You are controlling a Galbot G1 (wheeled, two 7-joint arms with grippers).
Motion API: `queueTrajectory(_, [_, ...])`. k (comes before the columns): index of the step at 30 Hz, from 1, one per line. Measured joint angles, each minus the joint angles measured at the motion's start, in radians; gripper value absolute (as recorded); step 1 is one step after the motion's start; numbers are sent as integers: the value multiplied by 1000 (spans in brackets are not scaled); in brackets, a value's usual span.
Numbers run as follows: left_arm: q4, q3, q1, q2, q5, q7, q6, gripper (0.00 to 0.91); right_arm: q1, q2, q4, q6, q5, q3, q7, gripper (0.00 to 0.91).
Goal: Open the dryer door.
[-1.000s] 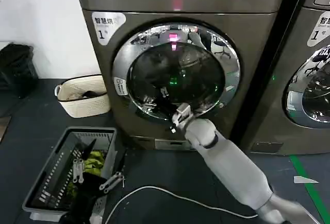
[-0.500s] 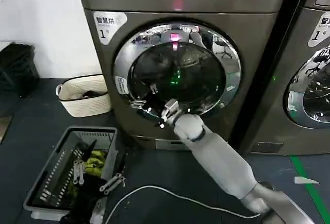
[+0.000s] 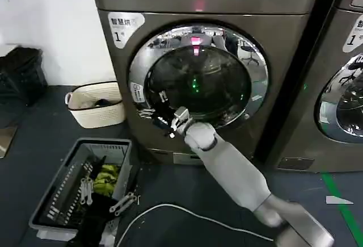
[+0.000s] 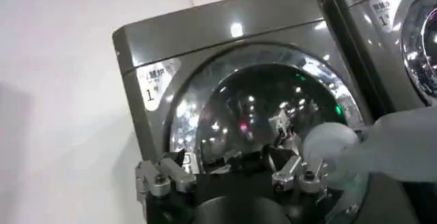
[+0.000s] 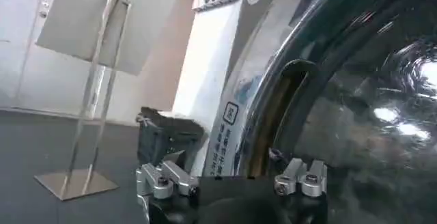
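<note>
The dryer door [image 3: 198,76] sits flush in the machine front, facing me, round, chrome ring around dark glass. My right end effector [image 3: 154,112] is at its lower left rim, fingers spread open. On the floor, the grey basket [image 3: 54,201] holds yellow-green cloth [image 3: 105,179]; my left end effector [image 3: 105,197] hangs over it, fingers parted.

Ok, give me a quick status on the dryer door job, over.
Right gripper at the lower-left rim of the dryer door, jaws open. Door shut. Left gripper parked low over the grey basket. Nothing in the way.

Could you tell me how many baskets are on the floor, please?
3: a cream basket left of the dryer, a grey basket nearer the robot, front left, and a black basket at the far left by the wall.
</note>
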Motion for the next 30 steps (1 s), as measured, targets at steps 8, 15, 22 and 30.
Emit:
queueTrajectory(8, [12,-7,-10,2,-6,0,0,907,9,-30,-10,6,86,-22,-129,907])
queueTrajectory(15, [23,-11,-22,5,-12,0,3,907,-9,-67,25,68,122,-31,-261,907])
queueTrajectory(22, [59,-89,-71,42,-111,0,48,907,-38,-131,87,162,148,-45,-408,907])
queueTrajectory(30, [149,-244,-178,117,-234,12,111,907,-80,-250,197,236,223,-49,-596,907])
